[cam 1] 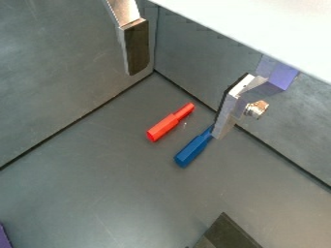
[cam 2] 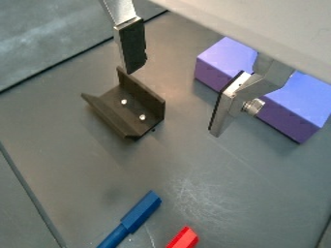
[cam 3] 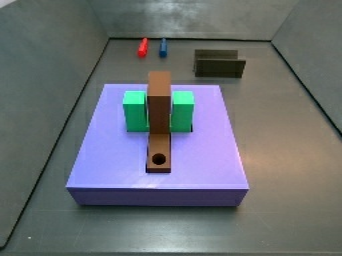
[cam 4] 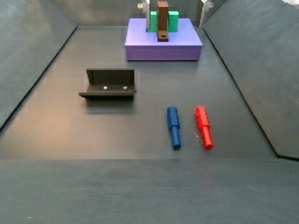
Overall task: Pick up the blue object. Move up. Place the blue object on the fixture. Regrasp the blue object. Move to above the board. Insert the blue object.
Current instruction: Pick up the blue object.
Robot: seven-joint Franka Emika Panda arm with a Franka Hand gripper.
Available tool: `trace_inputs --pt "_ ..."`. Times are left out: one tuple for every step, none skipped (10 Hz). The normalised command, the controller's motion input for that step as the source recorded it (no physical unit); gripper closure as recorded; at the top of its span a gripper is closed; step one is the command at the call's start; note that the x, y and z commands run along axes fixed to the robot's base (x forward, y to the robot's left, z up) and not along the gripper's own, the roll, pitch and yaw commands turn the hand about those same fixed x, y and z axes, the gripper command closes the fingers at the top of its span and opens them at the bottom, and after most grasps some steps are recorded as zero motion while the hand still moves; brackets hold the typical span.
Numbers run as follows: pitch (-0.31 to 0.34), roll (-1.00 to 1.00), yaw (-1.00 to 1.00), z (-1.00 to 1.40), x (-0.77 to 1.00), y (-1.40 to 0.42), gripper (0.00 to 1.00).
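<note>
Gripper point(cam 2: 175, 76) up above the floor, fingers point(cam 1: 134, 48) spread wide, nothing between them. Blue peg point(cam 4: 173, 127) lying flat on the floor, just beside the red peg point(cam 4: 205, 126), apart from the fixture point(cam 4: 110, 85). Beyond the fixture, purple board point(cam 4: 163, 46) carrying green block point(cam 3: 135, 112) and brown bar point(cam 3: 159, 130).

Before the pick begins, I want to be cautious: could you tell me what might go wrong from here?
The red peg lies parallel and close beside the blue object, so the open, empty claw may nudge or grab the wrong one. The blue object lies flat on the floor, so a low descent could scrape the fingers. The fixture stands nearby.
</note>
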Motion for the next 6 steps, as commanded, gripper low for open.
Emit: trace_inputs --pt "0.0 -0.05 -0.14 -0.29 0.1 0.23 0.0" --pt "0.024 -0.18 -0.19 -0.52 0.22 0.69 0.0" --pt "0.0 -0.19 -0.22 -0.73 0.42 0.64 0.0" --pt "0.0 -0.16 -0.25 -0.77 0.52 0.61 0.0" --pt "0.0 -0.11 -0.2 -0.87 0.51 0.5 0.0" --pt "-0.033 -0.01 -0.21 -1.0 0.37 0.4 0.0"
